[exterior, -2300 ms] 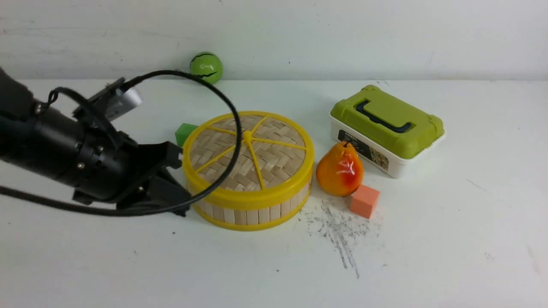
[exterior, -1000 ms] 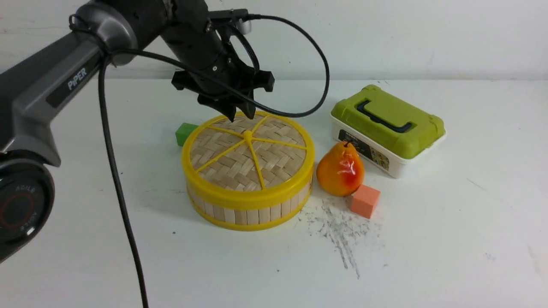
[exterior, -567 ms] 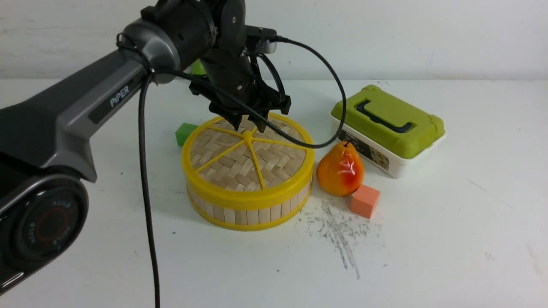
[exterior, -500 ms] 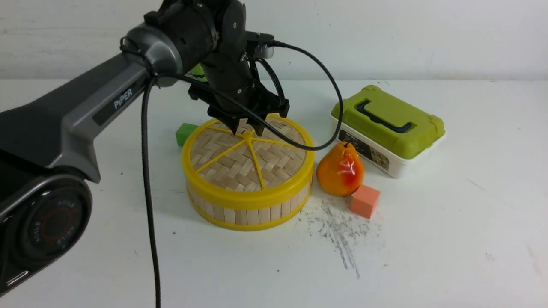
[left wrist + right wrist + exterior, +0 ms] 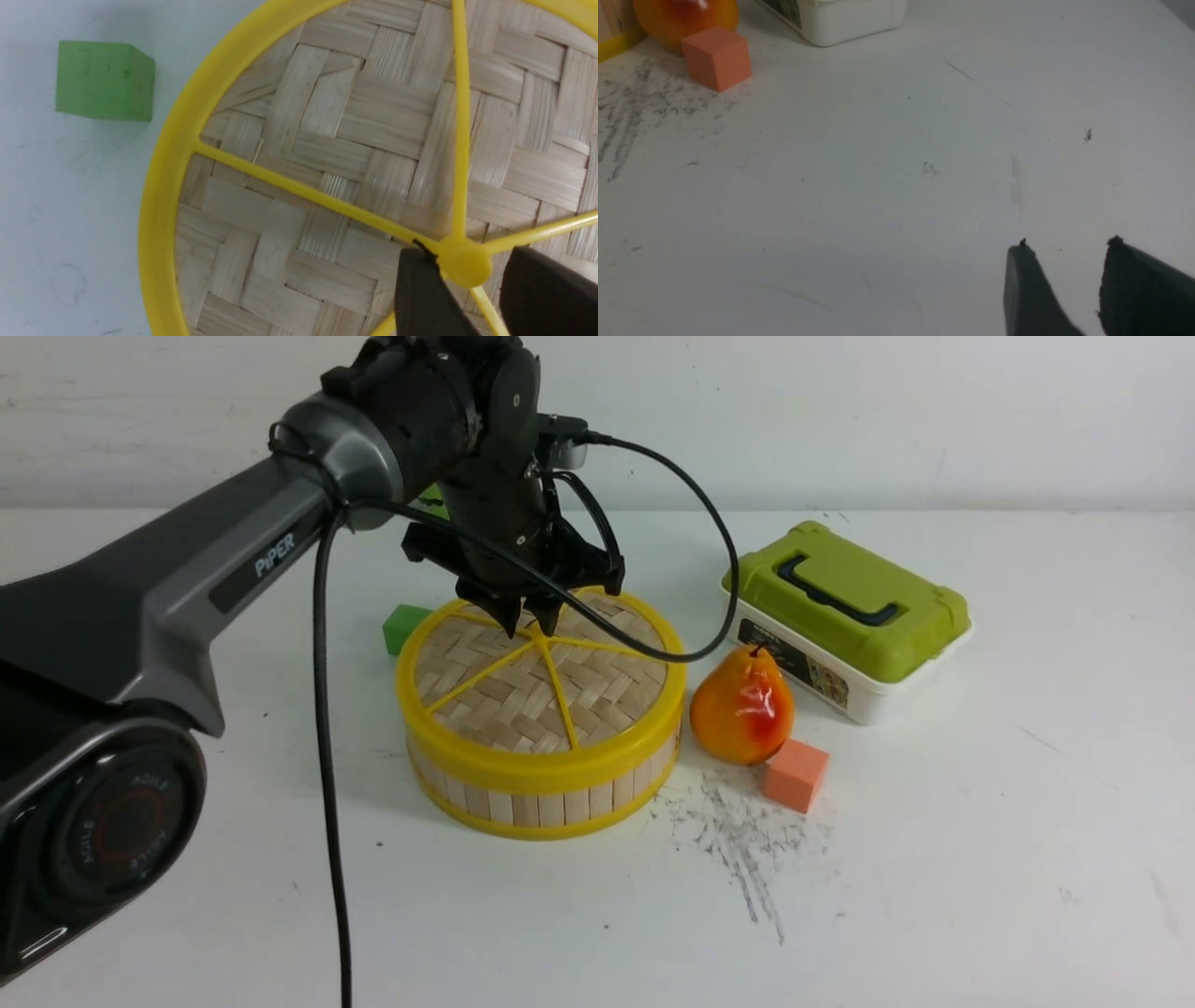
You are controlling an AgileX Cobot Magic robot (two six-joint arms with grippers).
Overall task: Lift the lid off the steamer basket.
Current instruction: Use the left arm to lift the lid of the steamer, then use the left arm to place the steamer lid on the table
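Observation:
The lid point(image 5: 523, 695), a woven bamboo disc with yellow rim and spokes, sits on the steamer basket point(image 5: 546, 803) at the table's middle. My left gripper point(image 5: 528, 622) points down at the lid's centre. In the left wrist view the lid point(image 5: 327, 140) fills most of the frame, and my left gripper point(image 5: 467, 250) is open with its fingers on either side of the yellow centre knob point(image 5: 465, 267). One finger touches the knob; the other stands a little off it. My right gripper point(image 5: 1066, 242) is open and empty above bare table; it does not show in the front view.
A green cube point(image 5: 403, 625) lies left of the basket. A pear point(image 5: 742, 707) and an orange cube point(image 5: 795, 775) sit right of it. A white box with an olive-green lid point(image 5: 845, 611) stands further right. A black cable point(image 5: 709, 607) loops over the lid.
My left arm swung from the basket's left side to above the lid, then came down. Its fingers moved in around the centre knob. The lid has not moved.

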